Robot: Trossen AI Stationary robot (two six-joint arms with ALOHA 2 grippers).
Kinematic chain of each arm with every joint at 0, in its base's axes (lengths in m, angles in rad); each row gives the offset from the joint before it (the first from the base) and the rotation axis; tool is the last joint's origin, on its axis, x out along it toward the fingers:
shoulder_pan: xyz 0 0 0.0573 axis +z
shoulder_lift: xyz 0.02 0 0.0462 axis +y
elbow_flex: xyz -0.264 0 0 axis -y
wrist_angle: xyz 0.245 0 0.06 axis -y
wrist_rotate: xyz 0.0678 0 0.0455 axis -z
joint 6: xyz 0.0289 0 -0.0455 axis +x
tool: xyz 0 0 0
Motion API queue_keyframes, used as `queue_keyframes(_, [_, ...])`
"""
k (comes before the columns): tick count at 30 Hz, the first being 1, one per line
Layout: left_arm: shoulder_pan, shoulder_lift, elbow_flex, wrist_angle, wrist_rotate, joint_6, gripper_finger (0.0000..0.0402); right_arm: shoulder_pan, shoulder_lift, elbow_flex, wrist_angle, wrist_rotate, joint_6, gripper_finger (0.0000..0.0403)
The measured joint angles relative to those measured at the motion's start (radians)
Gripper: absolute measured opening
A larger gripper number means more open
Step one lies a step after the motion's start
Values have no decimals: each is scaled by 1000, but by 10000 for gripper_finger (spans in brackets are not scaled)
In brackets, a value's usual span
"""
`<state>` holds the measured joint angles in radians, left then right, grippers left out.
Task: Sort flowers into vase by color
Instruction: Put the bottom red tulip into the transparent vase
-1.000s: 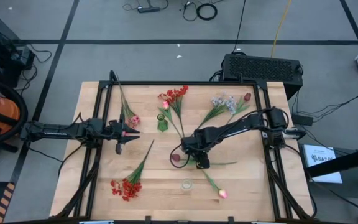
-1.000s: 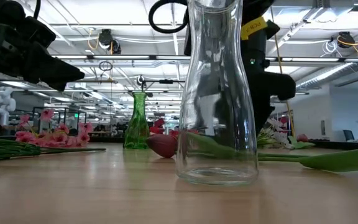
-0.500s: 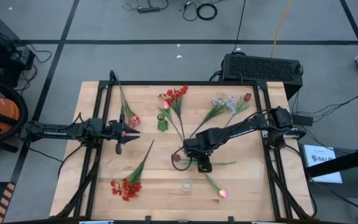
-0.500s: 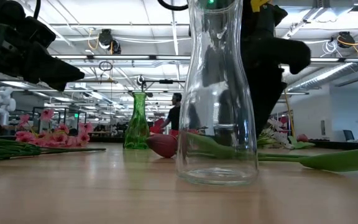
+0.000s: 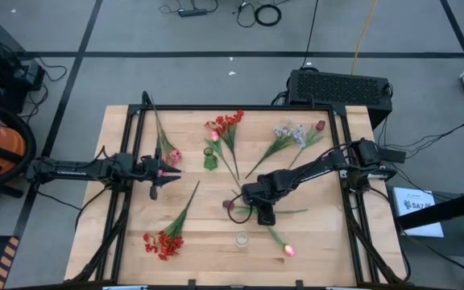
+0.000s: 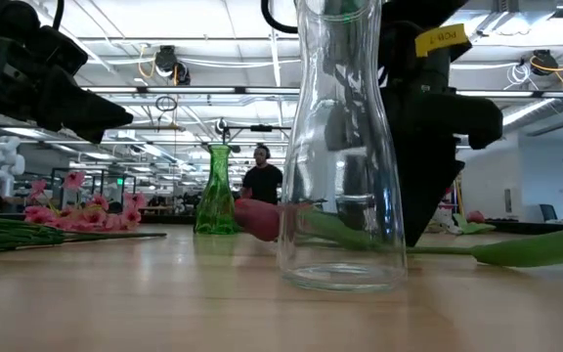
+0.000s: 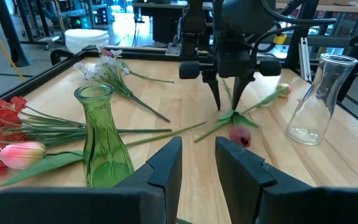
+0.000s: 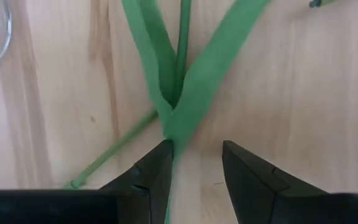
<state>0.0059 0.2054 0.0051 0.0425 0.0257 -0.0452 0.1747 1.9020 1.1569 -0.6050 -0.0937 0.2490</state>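
A dark maroon tulip (image 5: 228, 205) lies on the table, its stem (image 5: 292, 212) running toward the right edge. My right gripper (image 8: 196, 149) hangs over that stem, pointing down and open, one finger on each side of the forked leaves (image 8: 185, 81); the left wrist view shows it (image 7: 229, 106) above the tulip head (image 7: 241, 135). My left gripper (image 7: 197, 168) waits open by the pink blossoms (image 5: 171, 155). A clear glass vase (image 5: 242, 238) and a green vase (image 5: 209, 159) stand upright. My right gripper comes from above, pointing down, fingers across the tulip's stem. The inner edge of one finger (image 8: 157, 168) lies against the leaf base (image 8: 171, 140) where the leaves fork. The other finger stands apart from it. The stem rests on the table.
Red clusters lie at the far middle (image 5: 226, 125) and near left (image 5: 162, 242). Lavender sprigs (image 5: 288, 130) and another maroon tulip (image 5: 319, 126) lie far right. A pink bud (image 5: 288, 250) lies near the clear vase. Black rails frame the table. A person stands in the room beyond (image 6: 260, 181).
My right gripper has come down over the tulip's stem and shifted slightly toward the near edge. In the low view the tulip's head now sits a little higher than before. My left arm has kept still.
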Motion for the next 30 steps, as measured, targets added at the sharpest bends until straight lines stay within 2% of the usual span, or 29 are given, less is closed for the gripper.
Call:
queue_keyframes(16, [0, 0, 0, 0, 0, 0, 105, -18, -45, 34, -44, 18, 35, 134])
queue_keyframes(30, [0, 2, 0, -4, 0, 0, 105, -1, 53, 36, -24, 61, -6, 124])
